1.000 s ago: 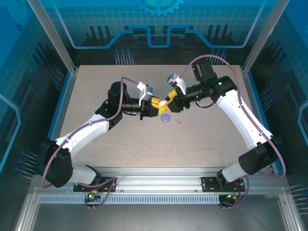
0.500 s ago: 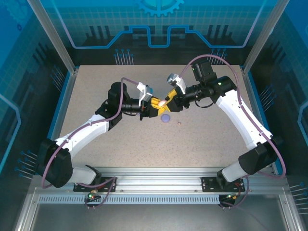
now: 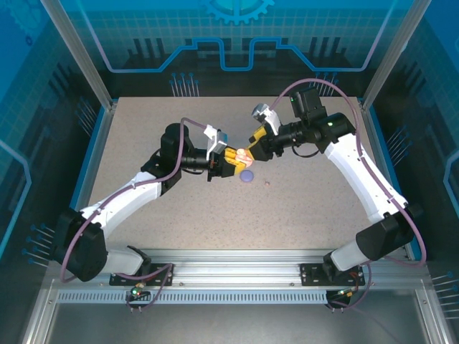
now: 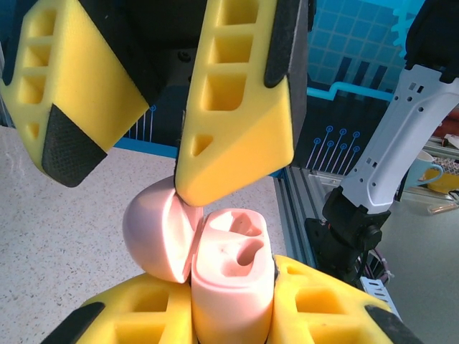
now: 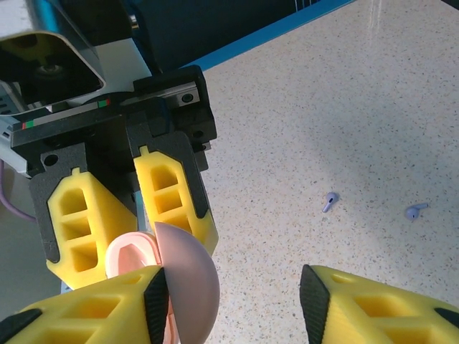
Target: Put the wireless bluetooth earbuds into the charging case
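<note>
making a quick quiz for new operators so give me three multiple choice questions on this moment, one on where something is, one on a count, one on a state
1. Where is the pink case?
A) lying flat on the table
B) clamped in the left gripper
C) tucked under a cloth

2. How many lilac earbuds lie on the table in the right wrist view?
A) two
B) none
C) four

3. How is the pink case's lid?
A) shut
B) taken off
C) swung open

Answers:
1 B, the left gripper's yellow fingers squeeze the case's body from both sides.
2 A, two small stemmed buds lie apart on the speckled top.
3 C, the lid stands hinged aside and both wells show empty.
</note>
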`<state>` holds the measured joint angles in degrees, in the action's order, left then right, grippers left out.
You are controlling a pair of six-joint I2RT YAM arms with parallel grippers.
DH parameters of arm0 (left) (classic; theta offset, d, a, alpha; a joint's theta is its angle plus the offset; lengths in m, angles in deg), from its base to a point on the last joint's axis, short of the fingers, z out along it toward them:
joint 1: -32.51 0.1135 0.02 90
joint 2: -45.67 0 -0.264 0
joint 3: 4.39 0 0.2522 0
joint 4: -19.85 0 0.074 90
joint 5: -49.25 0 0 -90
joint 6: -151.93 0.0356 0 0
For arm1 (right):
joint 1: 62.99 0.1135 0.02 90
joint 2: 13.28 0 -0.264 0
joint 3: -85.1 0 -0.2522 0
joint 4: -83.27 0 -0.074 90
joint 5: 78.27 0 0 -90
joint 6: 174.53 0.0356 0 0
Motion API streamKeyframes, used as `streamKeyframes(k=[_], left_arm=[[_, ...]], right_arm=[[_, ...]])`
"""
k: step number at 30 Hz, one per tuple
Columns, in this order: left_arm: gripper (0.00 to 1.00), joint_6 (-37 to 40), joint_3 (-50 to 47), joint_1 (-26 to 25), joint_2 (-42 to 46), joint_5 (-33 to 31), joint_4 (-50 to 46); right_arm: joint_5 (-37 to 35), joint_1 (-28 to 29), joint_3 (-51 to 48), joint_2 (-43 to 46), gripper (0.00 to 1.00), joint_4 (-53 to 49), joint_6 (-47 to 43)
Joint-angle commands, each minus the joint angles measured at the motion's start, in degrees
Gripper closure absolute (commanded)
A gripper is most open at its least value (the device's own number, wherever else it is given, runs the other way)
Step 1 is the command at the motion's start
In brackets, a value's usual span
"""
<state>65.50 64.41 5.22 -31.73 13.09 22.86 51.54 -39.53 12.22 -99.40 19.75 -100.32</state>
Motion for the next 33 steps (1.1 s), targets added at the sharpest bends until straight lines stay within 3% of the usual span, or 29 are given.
streamKeyframes(k=[1, 8, 17, 23, 33], left_arm=[[0.97, 2.1, 0.1, -0.4, 1.3, 1.8, -0.3], [0.98, 0.0, -0.1, -0.3, -0.1, -1.0, 1.0], [0.98, -6.5, -3.1, 1.6, -1.8, -1.2, 10.7], [0.99, -10.3, -5.9, 3.5, -1.5, -1.6, 15.8], [0.99, -12.5, -9.4, 5.0, 0.1, -4.2, 18.5]], right_arm=[[0.1, -0.8, -0.5, 2.1, 0.44, 1.8, 1.2], [-2.0, -1.3, -3.4, 5.9, 0.41, 4.9, 3.3], [-17.7, -5.5, -14.6, 11.0, 0.37, 9.5, 12.3], [-22.7, -8.2, -20.7, 8.5, 0.38, 7.9, 19.3], [-26.4, -7.2, -30.5, 1.5, 0.44, 10.8, 25.7]])
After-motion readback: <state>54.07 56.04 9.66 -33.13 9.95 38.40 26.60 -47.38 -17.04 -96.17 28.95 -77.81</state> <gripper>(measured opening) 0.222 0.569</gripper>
